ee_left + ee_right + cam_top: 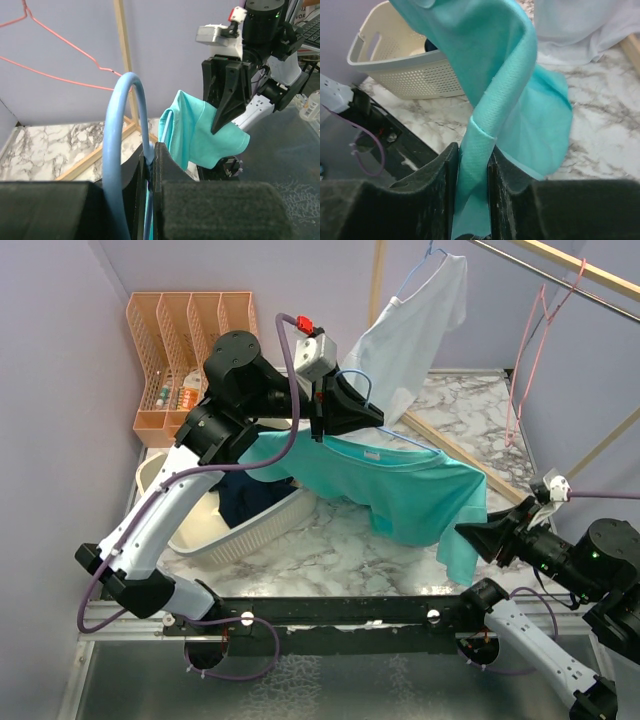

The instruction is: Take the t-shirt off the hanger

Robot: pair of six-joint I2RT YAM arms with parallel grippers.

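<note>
left gripper (151, 162) clamped on blue hanger (112, 150) hook | right gripper (472, 170) pinching t-shirt (420, 490) edge, shirt draped on hanger beside basket (265, 525) | risk: collar snags hanger shoulder, fabric slips from pinch

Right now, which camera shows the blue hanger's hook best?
Left wrist: the hook looms large, pinched in the left gripper. Top external shows it small; right wrist shows none, just the teal t-shirt.

Lavender-walled work cell.
Plain walls (60, 360) enclose a marble worktop (470, 410); an orange file rack (190, 315) stands at its far-left corner.
</note>
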